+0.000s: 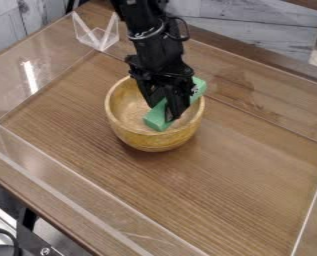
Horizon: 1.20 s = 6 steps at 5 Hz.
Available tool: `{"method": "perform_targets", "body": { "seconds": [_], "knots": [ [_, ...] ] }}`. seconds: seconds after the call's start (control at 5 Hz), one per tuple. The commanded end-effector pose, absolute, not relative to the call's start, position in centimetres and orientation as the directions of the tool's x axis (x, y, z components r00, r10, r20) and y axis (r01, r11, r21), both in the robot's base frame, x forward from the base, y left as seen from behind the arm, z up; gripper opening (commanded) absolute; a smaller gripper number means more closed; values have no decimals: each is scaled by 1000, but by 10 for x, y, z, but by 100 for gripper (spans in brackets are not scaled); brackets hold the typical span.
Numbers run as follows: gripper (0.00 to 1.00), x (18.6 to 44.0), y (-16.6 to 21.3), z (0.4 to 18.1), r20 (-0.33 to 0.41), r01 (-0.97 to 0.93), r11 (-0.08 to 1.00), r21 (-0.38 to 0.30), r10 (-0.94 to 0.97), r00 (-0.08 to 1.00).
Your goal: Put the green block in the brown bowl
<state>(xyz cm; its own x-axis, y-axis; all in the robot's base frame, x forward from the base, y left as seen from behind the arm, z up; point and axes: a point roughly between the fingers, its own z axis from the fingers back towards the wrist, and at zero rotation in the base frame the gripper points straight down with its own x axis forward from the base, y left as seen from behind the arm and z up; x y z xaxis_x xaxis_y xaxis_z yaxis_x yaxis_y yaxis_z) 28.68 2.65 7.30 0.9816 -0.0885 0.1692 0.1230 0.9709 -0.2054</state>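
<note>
The brown bowl [131, 131] stands on the wooden table, round, with pale thick walls. The green block [161, 114] leans tilted inside it, its lower end in the hollow and its upper end rising over the right rim. My black gripper [165, 100] reaches down into the bowl from above. Its fingers are shut on the green block at its middle.
Clear acrylic walls [41, 60] fence the wooden table [241, 170] on all sides. A transparent folded piece [97, 35] lies at the back left. A marbled surface shows at the far right behind the table.
</note>
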Motion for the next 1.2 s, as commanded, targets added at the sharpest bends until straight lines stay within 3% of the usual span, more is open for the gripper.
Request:
{"method": "perform_targets", "body": {
  "seconds": [0.0, 1.0],
  "knots": [
    [0, 299, 32, 88, 224, 125, 974, -191, -81, 971],
    [0, 304, 34, 85, 218, 124, 971, -205, -79, 973]
  ]
}}
